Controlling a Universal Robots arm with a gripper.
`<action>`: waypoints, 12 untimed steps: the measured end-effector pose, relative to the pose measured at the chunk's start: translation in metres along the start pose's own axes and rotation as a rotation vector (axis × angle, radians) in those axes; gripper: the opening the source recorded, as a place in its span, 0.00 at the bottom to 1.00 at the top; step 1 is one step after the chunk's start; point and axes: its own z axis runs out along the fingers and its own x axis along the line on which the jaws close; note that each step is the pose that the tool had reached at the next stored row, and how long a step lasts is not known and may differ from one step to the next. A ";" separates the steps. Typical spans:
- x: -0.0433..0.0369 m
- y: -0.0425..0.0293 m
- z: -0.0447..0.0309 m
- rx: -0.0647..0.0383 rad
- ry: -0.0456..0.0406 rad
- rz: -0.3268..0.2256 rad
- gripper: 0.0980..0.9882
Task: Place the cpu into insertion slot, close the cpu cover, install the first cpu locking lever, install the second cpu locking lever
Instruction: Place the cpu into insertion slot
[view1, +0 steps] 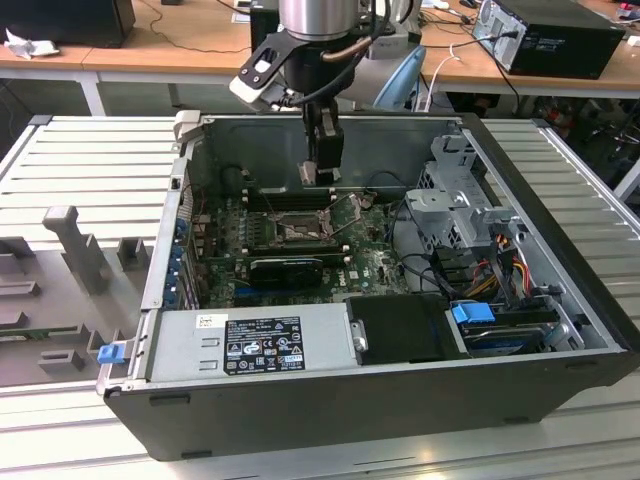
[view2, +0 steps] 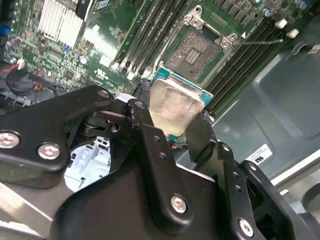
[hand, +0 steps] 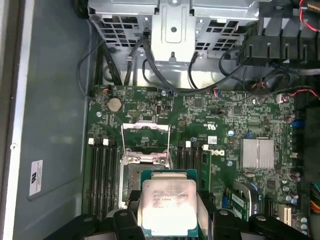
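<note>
My gripper (view1: 321, 172) hangs inside the open computer case, shut on the cpu (view2: 174, 106) by its edges. The chip's silver-grey top faces both wrist cameras, with a teal rim around it (hand: 167, 201). One black finger (view2: 146, 125) presses each side. The insertion slot (view2: 195, 47) lies open and dark on the green board just below and beyond the chip; in the first wrist view the chip hides part of the slot (hand: 130, 175). The cpu cover (hand: 145, 134) is flipped back open, a thin metal frame beside the slot. A thin wire locking lever (view2: 260, 42) sticks out, unlatched.
Long black memory slots (hand: 102, 175) flank the socket on both sides. A finned heatsink (hand: 257, 152) and cables (hand: 150, 65) sit farther off on the board. A metal drive cage (view1: 460, 200) and power supply (view1: 255, 345) fill the case around the motherboard.
</note>
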 end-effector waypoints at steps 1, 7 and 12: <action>0.0002 -0.0003 0.0029 0.000 -0.0012 0.014 0.48; 0.0016 -0.0028 0.0180 -0.001 -0.0042 0.050 0.48; 0.0028 -0.0042 0.0321 0.000 0.0002 -0.002 0.48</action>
